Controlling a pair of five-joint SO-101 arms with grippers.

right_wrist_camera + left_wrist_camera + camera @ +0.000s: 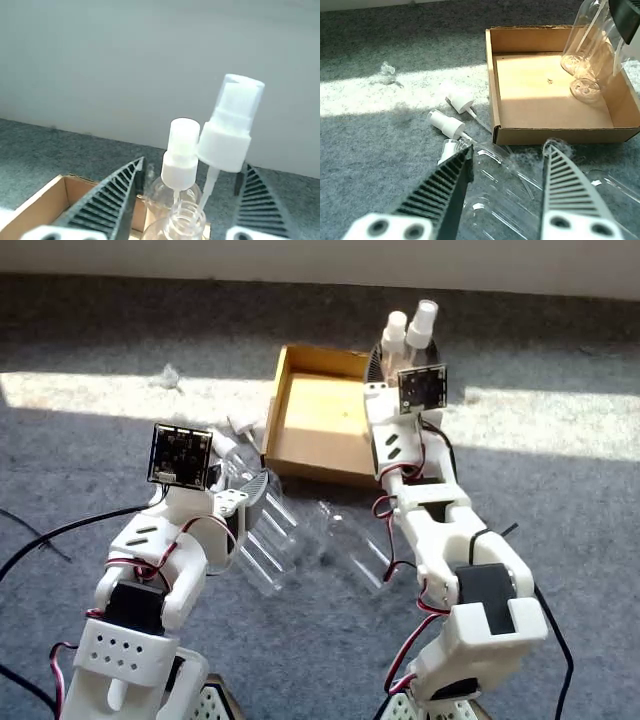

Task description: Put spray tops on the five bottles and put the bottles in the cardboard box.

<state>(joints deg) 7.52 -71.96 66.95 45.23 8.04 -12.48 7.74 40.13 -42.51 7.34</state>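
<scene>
Over in the far right corner of the cardboard box (315, 470), two clear bottles (587, 45) stand roughly upright, long axes up and nozzles toward the ceiling. One wears its spray top (180, 147) squarely. The other spray top (227, 127) leans to one side, raised above its bottle's open neck (187, 217), with just the thin dip tube running down into it. The right hand (194, 165) is spread wide with both bottles between its fingers; whether a finger touches the plastic I cannot tell. The box lies open side up on the grey carpet (90, 500), with a band of sun across it. Just in front of it, uncapped bottles (262, 550) lie on their sides, long axes slanting across the carpet. The left hand (510, 150) hangs over them, fingers spread apart and holding nothing. Beside the box's left wall, loose spray tops (459, 100) lie on their sides, their dip tubes pointing toward the box.
</scene>
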